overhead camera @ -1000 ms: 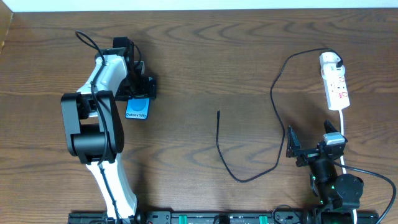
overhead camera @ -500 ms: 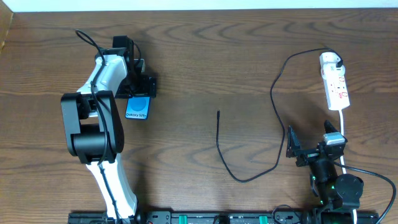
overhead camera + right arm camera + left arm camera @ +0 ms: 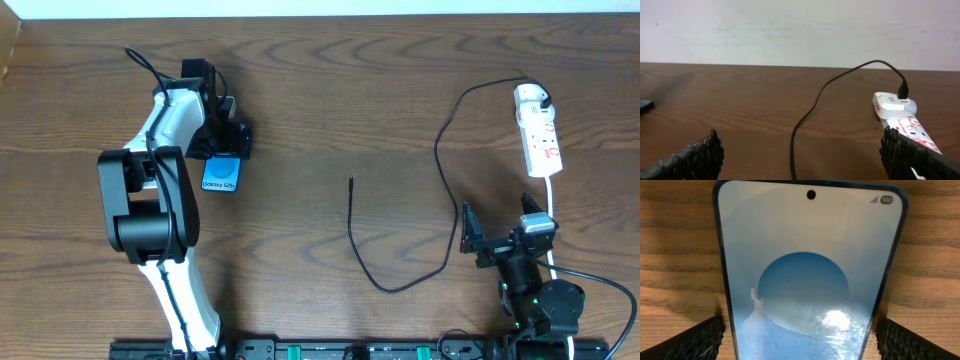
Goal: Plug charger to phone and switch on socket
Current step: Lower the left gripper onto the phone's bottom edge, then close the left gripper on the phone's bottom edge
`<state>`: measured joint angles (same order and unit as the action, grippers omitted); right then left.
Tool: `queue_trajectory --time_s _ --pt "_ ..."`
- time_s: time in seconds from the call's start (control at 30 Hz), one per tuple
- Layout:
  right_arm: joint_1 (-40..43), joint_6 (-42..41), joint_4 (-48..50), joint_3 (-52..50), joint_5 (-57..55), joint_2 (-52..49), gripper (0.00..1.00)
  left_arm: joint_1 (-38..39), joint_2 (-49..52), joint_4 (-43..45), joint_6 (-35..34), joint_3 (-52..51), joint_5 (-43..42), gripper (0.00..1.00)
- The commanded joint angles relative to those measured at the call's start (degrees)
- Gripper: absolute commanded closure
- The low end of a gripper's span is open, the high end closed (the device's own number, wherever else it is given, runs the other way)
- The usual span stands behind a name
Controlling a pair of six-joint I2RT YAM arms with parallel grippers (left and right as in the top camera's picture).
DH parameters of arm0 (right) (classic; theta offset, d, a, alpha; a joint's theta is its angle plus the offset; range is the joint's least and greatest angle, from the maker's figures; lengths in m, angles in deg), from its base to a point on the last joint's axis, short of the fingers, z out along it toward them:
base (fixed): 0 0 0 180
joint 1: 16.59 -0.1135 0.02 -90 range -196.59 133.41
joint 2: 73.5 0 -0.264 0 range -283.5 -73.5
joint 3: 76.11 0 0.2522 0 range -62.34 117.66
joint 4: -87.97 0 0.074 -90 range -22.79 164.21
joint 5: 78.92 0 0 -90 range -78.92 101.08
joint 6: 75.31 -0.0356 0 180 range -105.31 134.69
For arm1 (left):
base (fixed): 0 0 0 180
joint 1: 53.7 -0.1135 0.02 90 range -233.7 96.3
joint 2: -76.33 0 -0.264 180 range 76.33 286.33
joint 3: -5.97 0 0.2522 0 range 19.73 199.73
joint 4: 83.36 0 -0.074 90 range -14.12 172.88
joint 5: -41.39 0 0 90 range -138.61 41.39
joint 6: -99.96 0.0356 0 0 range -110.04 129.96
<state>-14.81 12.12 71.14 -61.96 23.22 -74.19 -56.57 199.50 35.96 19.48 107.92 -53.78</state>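
Note:
The phone [image 3: 221, 176] lies flat on the wooden table at the left, its blue screen up. My left gripper [image 3: 226, 142] hovers over its far end. In the left wrist view the phone [image 3: 810, 275] fills the frame, and the open left gripper [image 3: 800, 342] straddles it with a sliver of wood showing at each side. The charger [image 3: 349, 220] is a thin black cable. Its tip [image 3: 351, 181] lies loose mid-table and its other end is plugged into the socket [image 3: 541, 135] at the right. My right gripper [image 3: 500, 232] is open and holds nothing. The charger cable [image 3: 810, 107] lies on the table beyond its fingers, and the socket [image 3: 907, 125] lies ahead on the right.
A white adapter [image 3: 892, 104] sits at the far end of the socket. The strip's white cord [image 3: 551, 200] runs down past my right arm. A pale wall [image 3: 800, 30] borders the table's far edge.

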Motion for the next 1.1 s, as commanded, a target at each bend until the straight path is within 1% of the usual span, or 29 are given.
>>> queue_trajectory --time_s 0.0,0.73,0.87,1.07 --pt "-0.74 -0.15 -0.31 -0.07 -0.2 0.39 0.01 -0.09 0.96 0.42 1.4 -2.64 -0.2 0.02" --pt "-0.74 -0.15 -0.31 -0.07 -0.2 0.42 0.01 -0.09 0.96 0.37 1.4 -2.64 -0.2 0.02" --pt "-0.74 -0.15 -0.31 -0.07 -0.2 0.42 0.01 -0.09 0.96 0.35 1.38 -2.64 -0.2 0.0" --pt "-0.74 -0.15 -0.31 -0.07 -0.2 0.42 0.01 -0.09 0.96 0.37 1.38 -2.64 -0.2 0.04"
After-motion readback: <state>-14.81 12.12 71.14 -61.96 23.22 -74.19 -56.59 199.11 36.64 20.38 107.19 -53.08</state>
